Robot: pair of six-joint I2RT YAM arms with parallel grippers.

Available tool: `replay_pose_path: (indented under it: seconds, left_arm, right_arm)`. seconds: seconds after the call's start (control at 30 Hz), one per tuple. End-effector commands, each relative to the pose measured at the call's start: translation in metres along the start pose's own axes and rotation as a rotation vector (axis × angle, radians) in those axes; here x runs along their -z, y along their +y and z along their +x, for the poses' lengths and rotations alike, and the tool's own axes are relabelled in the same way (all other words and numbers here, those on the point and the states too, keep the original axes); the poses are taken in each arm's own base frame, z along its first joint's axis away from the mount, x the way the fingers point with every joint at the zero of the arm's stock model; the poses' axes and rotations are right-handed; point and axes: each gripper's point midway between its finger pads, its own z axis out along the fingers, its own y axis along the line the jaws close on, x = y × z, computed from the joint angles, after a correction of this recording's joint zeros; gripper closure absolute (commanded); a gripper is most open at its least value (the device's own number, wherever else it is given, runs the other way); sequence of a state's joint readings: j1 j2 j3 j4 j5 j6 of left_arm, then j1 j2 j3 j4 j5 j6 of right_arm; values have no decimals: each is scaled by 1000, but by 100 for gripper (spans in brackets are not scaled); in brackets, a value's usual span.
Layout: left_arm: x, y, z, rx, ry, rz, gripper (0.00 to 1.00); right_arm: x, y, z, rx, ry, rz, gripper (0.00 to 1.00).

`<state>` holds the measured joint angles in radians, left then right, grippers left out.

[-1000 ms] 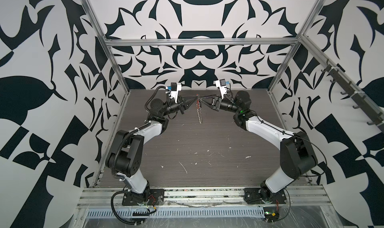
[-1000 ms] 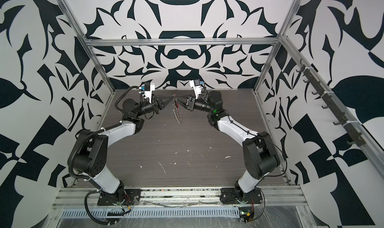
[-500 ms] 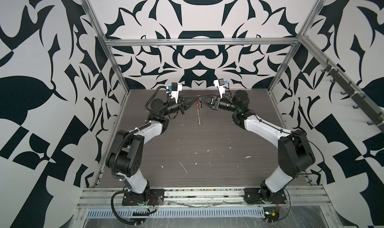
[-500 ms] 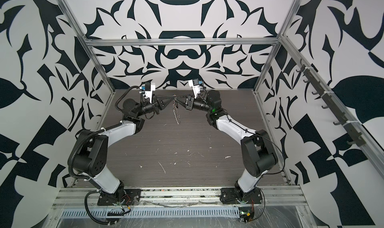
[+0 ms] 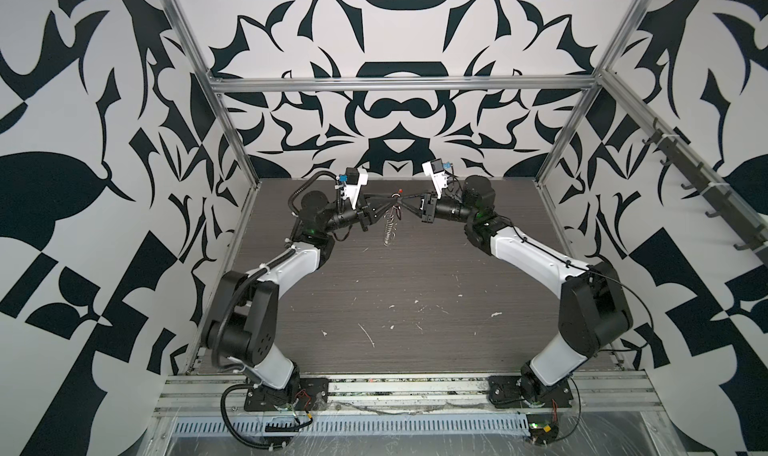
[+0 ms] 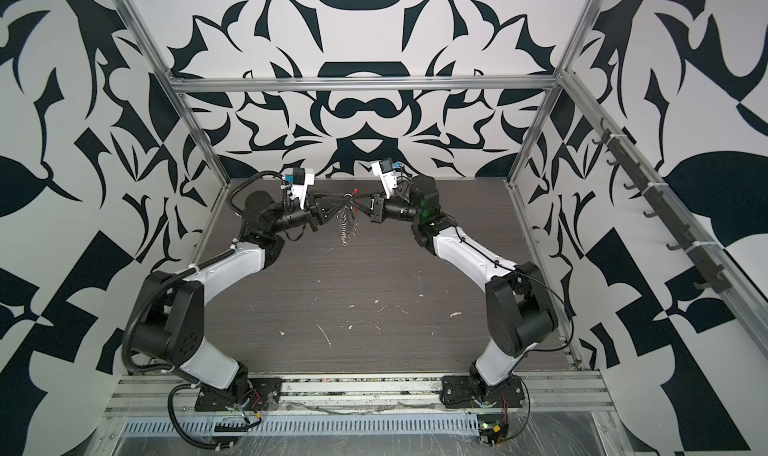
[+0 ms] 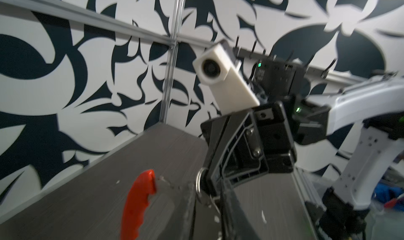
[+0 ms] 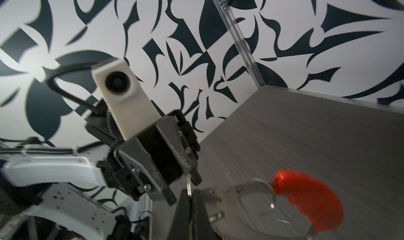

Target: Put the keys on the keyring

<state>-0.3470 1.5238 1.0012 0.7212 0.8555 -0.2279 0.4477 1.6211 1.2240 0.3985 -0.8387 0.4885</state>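
Keyring (image 5: 388, 229) is airborne at far centre, well above the surface (image 5: 415, 292). Its chain loop dangles straight down in both top views (image 6: 345, 229). The red plastic section (image 8: 310, 199) rides just above where the two arms meet. A short run of links joins it to the split ring (image 7: 199, 182).

Black key: I can't find it in any view. It is either too small to make out or hidden in the cluster at the fingertips.

Right gripper (image 7: 207, 184): fingers clenched on the keyring at the split ring's thin wire, so the whole loop seems to hang from that pinch.

Left gripper (image 8: 183, 189): fingers parted a little, tips right at the same ring. I can't tell whether they touch it.

Risks as I judge them:
- A pinch on thin round wire is poor purchase. The ring could roll or slip out, and the keyring would drop to the surface.
- The hanging chain can swing and twist the ring in the grip.
- The two sets of fingers sit very close together, so a small misalignment could knock them into each other.
- If the key isn't threaded, it falls unseen.

Writing: none legible anywhere. The wrist camera housings are plain white, and small green lights show on both arms.
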Motion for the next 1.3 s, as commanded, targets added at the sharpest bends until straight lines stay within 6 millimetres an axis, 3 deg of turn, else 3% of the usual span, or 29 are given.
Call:
replay_pose_path:
  seconds: [0.0,0.13,0.23,0.63,0.87,1.27]
  left_arm:
    - [14,-14,19,-239,250,-4,77]
    - [25,-14,33,-335,431,7,83]
    - [26,-13,34,-352,470,28,84]
    - [9,-16,24,-314,423,144,84]
    - [5,-18,19,-304,396,172,85]
    - [5,-17,28,-268,409,191,84]
  right_arm:
    - [16,8,-15,264,17,127,100]
    - [20,4,-12,405,34,185,100]
    - [19,8,-13,444,39,165,100]
    - [9,34,-2,436,88,48,100]
    - [3,38,4,429,106,27,100]
    - [-2,46,2,426,100,1,100]
